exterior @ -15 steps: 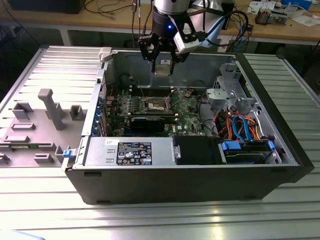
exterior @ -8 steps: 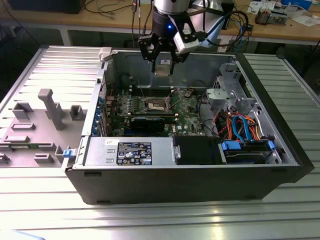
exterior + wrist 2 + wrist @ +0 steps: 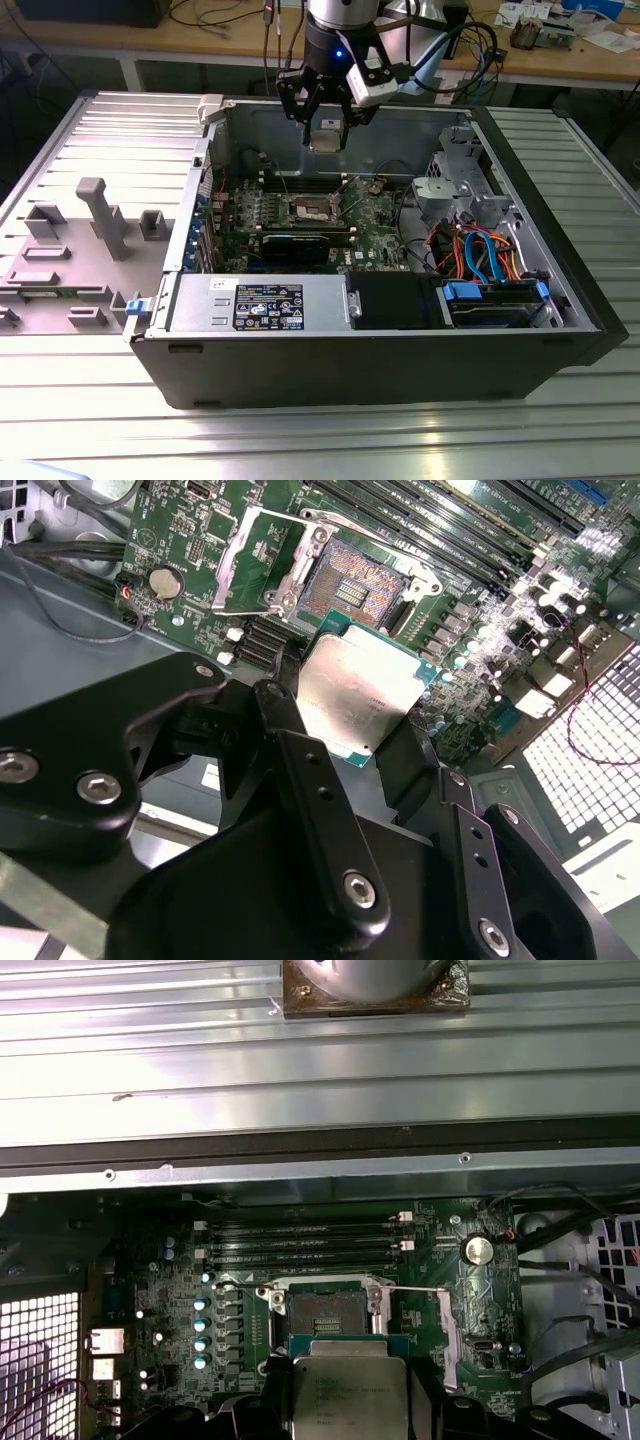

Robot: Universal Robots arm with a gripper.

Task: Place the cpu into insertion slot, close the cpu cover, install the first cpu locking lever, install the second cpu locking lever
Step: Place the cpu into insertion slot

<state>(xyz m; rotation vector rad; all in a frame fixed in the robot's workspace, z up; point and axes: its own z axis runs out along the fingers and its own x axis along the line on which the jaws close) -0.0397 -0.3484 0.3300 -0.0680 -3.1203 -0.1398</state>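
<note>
My gripper (image 3: pixel 325 128) hangs over the open computer case, shut on the cpu (image 3: pixel 326 136), a small square chip with a silver-grey top. In both wrist views the black fingers (image 3: pixel 283 702) clamp two opposite edges of the cpu (image 3: pixel 358 693) (image 3: pixel 345 1392). The insertion slot (image 3: pixel 311 208) (image 3: pixel 352 586) (image 3: pixel 320 1314) lies open on the green board below the chip, its pale contact field bare. The cpu cover (image 3: pixel 236 572) (image 3: pixel 446 1332) is swung up beside the slot. A thin wire locking lever (image 3: pixel 410 1288) stands loose along the socket's edge.
Long memory slots (image 3: pixel 300 183) run just behind the socket and a long black card (image 3: pixel 300 243) just in front. A grey power-supply box (image 3: pixel 260 303) and a drive bay with blue and orange cables (image 3: pixel 480 262) line the near side. Grey fixtures (image 3: pixel 100 215) stand outside the case.
</note>
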